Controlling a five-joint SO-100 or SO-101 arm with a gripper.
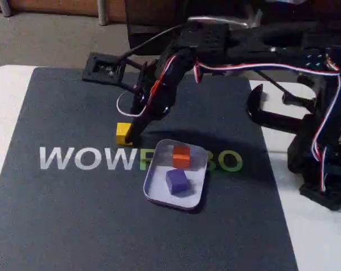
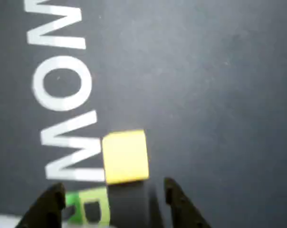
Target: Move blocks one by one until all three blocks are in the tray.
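Hovering my gripper (image 2: pixel 112 202) low over the dark mat (image 1: pixel 63 214), I see in the wrist view its two black fingers spread wide with nothing between them, the yellow block (image 2: pixel 126 156) lying on the mat just ahead of the tips. In the fixed view that yellow block (image 1: pixel 123 134) sits just left of the pale tray (image 1: pixel 153 189), outside it, while the orange block (image 1: pixel 181 156) and purple block (image 1: pixel 176 181) rest inside. White letters "WOW" (image 1: pixel 87 158) are printed on the mat, the tray covers part of the green letters after them, and a black clamp (image 1: pixel 272 116) stands on the white table (image 1: pixel 7 96) at right.
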